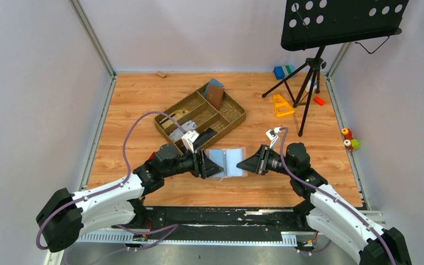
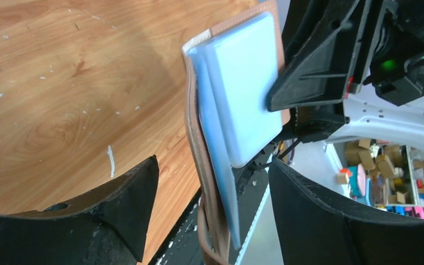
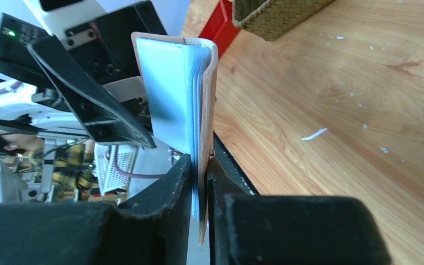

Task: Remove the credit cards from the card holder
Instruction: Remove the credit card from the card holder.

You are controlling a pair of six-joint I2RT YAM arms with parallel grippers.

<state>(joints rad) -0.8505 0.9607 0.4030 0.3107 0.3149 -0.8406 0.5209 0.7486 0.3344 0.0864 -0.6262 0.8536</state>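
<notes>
Facing up: card holder (image 1: 226,162), lengthwise left-right

- The card holder (image 1: 227,161) is showing its open, blue-grey inside to the camera, midway between the two arms.
- The left gripper (image 1: 216,167) is pointing in from the left, its tip overlapping the holder's left edge.
- The right gripper (image 1: 241,164) is meeting the holder's right edge from the opposite side.
- A woven tray (image 1: 229,127) is sitting just behind the holder on the wooden table (image 1: 132,110), carrying a brown wallet (image 1: 216,96) in its far compartment.
- A music stand (image 1: 337,22) is standing at the far right, near a yellow triangle (image 1: 282,106).
</notes>
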